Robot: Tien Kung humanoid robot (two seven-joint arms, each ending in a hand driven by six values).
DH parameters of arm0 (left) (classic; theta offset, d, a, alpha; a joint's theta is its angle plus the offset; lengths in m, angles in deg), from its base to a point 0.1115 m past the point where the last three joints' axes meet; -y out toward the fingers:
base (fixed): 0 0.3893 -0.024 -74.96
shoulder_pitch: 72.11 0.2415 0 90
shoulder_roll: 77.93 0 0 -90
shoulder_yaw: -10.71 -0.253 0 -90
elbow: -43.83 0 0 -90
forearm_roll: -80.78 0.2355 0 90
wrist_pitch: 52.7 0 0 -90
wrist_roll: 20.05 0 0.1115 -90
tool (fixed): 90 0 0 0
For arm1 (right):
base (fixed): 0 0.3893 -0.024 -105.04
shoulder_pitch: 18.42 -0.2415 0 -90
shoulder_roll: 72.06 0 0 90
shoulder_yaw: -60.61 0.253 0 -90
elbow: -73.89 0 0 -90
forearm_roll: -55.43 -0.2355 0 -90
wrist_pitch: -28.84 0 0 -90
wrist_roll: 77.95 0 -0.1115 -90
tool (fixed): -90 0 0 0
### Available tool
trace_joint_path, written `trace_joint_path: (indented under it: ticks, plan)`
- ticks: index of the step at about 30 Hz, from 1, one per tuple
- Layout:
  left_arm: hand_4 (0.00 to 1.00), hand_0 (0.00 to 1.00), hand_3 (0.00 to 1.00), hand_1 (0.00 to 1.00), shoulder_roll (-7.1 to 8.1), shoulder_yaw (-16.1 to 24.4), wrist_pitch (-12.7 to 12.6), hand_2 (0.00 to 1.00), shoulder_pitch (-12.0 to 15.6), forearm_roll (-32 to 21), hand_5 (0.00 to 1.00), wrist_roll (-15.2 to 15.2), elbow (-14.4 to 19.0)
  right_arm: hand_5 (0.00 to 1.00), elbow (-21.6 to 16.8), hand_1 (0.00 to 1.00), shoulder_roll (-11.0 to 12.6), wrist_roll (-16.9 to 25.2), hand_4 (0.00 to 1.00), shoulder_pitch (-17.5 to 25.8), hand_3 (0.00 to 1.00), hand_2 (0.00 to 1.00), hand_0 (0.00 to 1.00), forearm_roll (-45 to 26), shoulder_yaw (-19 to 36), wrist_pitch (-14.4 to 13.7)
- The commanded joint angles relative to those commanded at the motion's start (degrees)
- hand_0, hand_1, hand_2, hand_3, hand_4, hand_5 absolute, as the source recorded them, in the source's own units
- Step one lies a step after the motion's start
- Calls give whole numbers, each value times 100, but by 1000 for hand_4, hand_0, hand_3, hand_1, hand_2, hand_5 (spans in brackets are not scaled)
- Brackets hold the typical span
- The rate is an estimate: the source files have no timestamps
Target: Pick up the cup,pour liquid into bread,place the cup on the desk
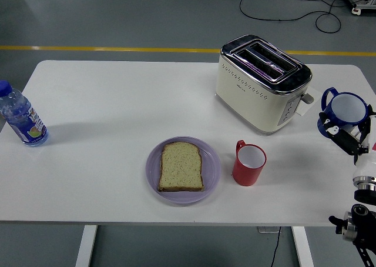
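Observation:
A blue cup (343,112) with a white inside is held upright at the table's right edge, its handle toward the toaster. My right hand (348,138) comes in from the lower right, its black fingers wrapped round the cup's near side. Whether the cup's base touches the table I cannot tell. A slice of bread (181,166) lies flat on a purple plate (211,176) near the front middle. A red cup (249,163) stands upright just right of the plate, untouched. The left arm is out of view.
A cream and chrome toaster (261,82) stands at the back right, close to the left of the blue cup. A water bottle (21,117) stands at the far left edge. A folded white paper (308,101) lies beside the toaster.

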Motion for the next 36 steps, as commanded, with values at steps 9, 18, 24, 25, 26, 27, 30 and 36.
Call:
trace_joint_path:
  ticks: [9, 18, 24, 25, 26, 27, 30, 36]
  plan:
    - [303, 651, 528, 614, -6, -22, -1, 609, 4, 1, 735, -1, -1, 2, 466, 442, -45, 514, 496, 102, 546, 557, 454, -323, -226, 2]
    - [303, 652, 528, 615, -22, -29, 5, 610, -2, -1, 737, -3, 2, 2, 978, 442, -15, 1021, 491, 40, 541, 556, 458, -978, -448, -5]
    - [304, 652, 528, 615, -28, -27, 8, 609, -14, 6, 740, -5, 1, 2, 1168, 442, -26, 1027, 485, -5, 540, 554, 459, -1076, -509, -5]
    - [304, 652, 528, 615, -29, -23, 7, 609, -15, 7, 740, -5, 0, 2, 1204, 442, -24, 1034, 485, -12, 540, 554, 459, -1088, -528, -5]
    - [304, 652, 528, 615, -30, -22, 7, 609, -16, 8, 740, -5, -1, 2, 1217, 442, -23, 1036, 485, -15, 540, 554, 459, -1092, -536, -5]
    - [304, 652, 528, 615, -31, -19, 7, 609, -17, 11, 740, -4, 0, 2, 1245, 442, -20, 1049, 485, -19, 540, 554, 459, -1118, -556, -5]
    - [304, 652, 528, 614, -34, -10, 8, 609, -19, 13, 740, -4, -1, 2, 1359, 441, -14, 1074, 477, -33, 538, 552, 455, -1199, -652, -5]
    - [304, 651, 528, 614, -42, -16, 11, 609, -20, 11, 741, -5, -1, 2, 1542, 440, -19, 1133, 474, -75, 538, 552, 455, -1314, -829, -5]
